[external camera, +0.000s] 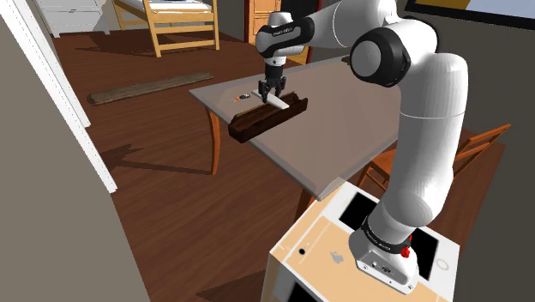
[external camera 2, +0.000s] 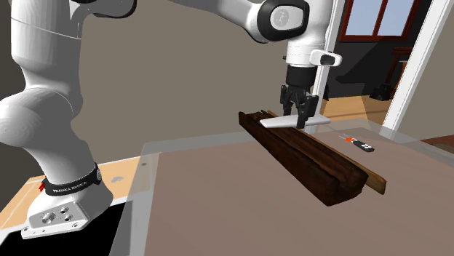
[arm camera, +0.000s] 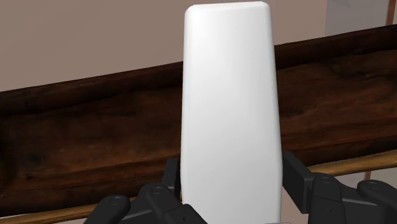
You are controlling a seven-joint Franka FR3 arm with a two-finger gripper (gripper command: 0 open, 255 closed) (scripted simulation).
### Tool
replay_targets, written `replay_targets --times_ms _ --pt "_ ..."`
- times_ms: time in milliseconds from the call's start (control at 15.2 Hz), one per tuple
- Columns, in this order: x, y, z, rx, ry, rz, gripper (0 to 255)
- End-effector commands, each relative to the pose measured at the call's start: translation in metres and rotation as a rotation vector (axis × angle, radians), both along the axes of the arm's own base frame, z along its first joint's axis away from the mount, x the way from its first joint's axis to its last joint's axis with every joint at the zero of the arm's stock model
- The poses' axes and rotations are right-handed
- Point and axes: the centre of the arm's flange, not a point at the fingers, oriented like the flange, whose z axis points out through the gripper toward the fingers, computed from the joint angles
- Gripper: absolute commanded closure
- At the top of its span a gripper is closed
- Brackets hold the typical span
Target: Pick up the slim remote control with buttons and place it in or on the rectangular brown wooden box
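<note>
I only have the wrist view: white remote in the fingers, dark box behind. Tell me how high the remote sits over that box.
Observer: Second exterior view: the remote lies level in the gripper, at the box's top rim; whether it touches, I cannot tell.
Operator: Report anything else nearby.
Observer: A small black and orange object lies on the table, right of the box in that view, apart from it.

The black band [external camera 2: 69,186] on the arm [external camera 2: 40,109] is carrying white lettering; it is beginning "FRANKA". Its remainder is proving too small to read.
</note>
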Motion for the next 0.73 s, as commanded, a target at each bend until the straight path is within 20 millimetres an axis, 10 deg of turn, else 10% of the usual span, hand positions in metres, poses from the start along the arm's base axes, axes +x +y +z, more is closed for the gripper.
replay_targets --times_ms 0,66,132,462,660 --pt "0.0 0.0 0.0 0.0 0.0 0.0 255" --pt "0.0 0.0 0.0 0.0 0.0 0.0 255" --pt "0.0 0.0 0.0 0.0 0.0 0.0 0" --pt "0.0 0.0 0.0 0.0 0.0 0.0 0" --pt "0.0 0.0 0.04 0.0 0.0 0.0 0"
